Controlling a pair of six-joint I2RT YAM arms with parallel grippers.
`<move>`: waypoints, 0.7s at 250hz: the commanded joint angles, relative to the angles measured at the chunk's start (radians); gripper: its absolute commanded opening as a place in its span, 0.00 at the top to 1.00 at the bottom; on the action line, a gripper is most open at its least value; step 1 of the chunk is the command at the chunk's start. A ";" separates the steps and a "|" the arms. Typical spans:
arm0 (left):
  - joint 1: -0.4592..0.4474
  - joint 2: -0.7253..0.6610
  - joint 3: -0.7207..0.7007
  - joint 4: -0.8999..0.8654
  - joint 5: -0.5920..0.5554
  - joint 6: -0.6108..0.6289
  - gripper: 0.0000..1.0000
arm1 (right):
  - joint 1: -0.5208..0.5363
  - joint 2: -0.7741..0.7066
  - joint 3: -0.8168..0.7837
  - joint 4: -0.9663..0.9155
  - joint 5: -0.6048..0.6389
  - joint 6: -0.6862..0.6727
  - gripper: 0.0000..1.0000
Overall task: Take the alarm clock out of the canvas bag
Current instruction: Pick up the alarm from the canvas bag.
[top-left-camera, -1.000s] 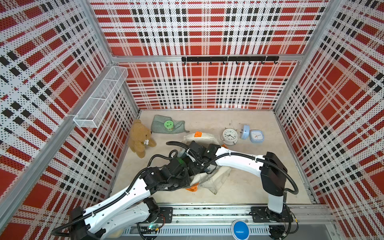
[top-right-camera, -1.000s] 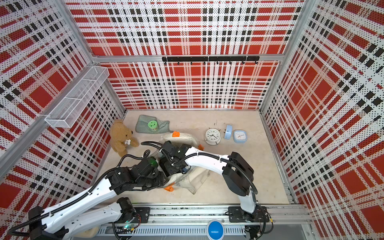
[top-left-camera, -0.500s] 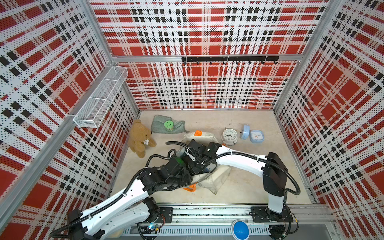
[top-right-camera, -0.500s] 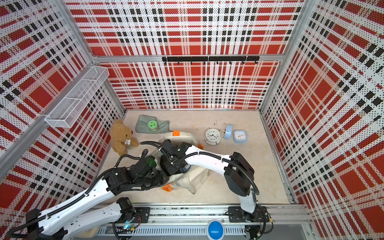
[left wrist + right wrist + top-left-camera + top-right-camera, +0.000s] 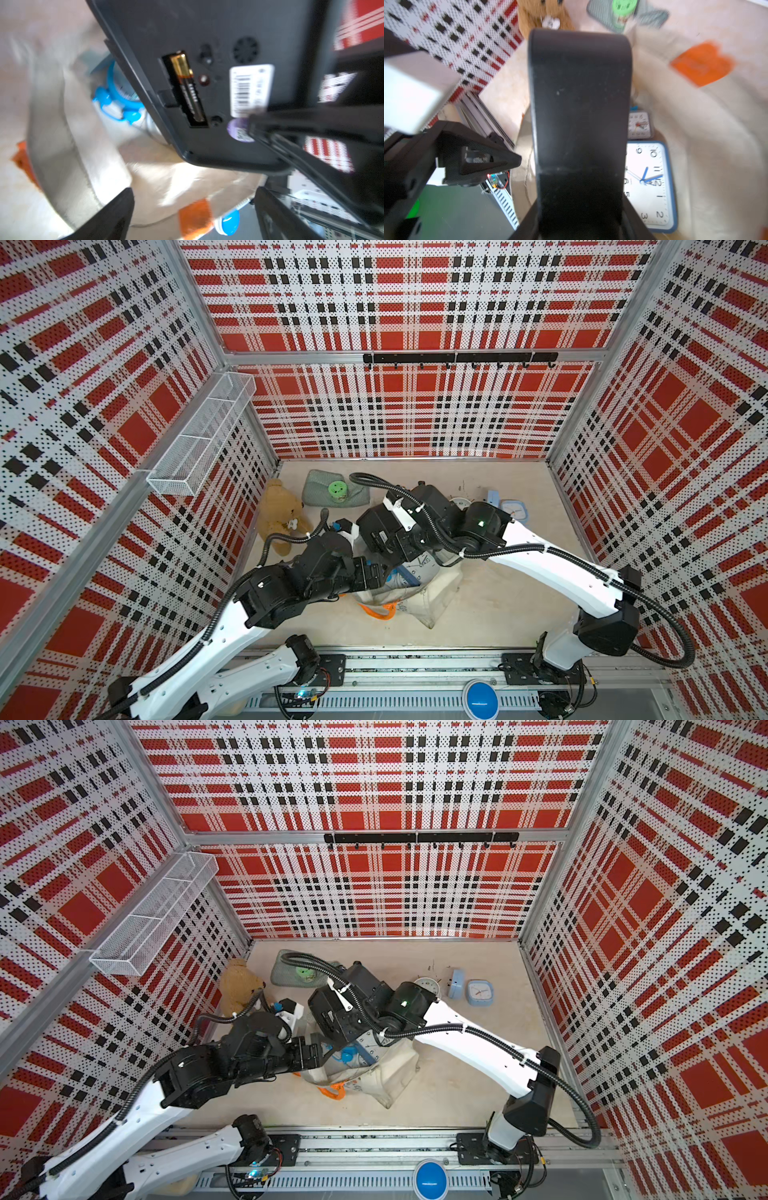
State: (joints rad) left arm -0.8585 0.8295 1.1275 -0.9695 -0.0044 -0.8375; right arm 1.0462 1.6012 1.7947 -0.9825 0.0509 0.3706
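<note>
The cream canvas bag (image 5: 436, 597) with orange patches lies slumped mid-table, its mouth under both wrists. My right gripper (image 5: 580, 216) is shut on a black alarm clock (image 5: 580, 99), held edge-on above the bag's mouth. The left wrist view shows that clock's back (image 5: 207, 87) with its battery. Inside the bag lie a blue-rimmed square clock (image 5: 652, 187), a small grey clock (image 5: 639, 125) and a blue twin-bell clock (image 5: 116, 99). My left gripper (image 5: 192, 197) hangs open well above the bag's rim, its fingers wide apart over an orange patch (image 5: 195, 216). In both top views the wrists hide the black clock.
A teddy bear (image 5: 282, 514) sits by the left wall, with a grey-green cloth (image 5: 332, 489) behind it. A white round clock (image 5: 460, 502) and pale blue clocks (image 5: 514, 510) stand at the back right. A wire basket (image 5: 203, 435) hangs on the left wall.
My left gripper's jaws have spread wide open well above the bag's rim. The right gripper keeps its hold on the black clock and stays over the bag.
</note>
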 commanded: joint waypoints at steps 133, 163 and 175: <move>-0.025 0.313 0.433 0.188 0.053 0.504 0.01 | -0.418 -0.433 -0.163 -0.456 0.442 -0.060 0.63; -0.069 0.388 0.437 0.243 0.047 0.535 0.00 | -0.581 -0.489 -0.369 -0.440 0.411 -0.091 0.63; -0.106 0.417 0.442 0.248 0.025 0.549 0.01 | -0.634 -0.500 -0.439 -0.414 0.397 -0.106 0.63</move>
State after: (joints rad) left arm -0.9062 1.1973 1.5425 -0.8017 0.0444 -0.3714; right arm 0.5198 1.1172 1.4929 -1.4212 0.4423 0.3054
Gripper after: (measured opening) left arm 0.994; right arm 0.438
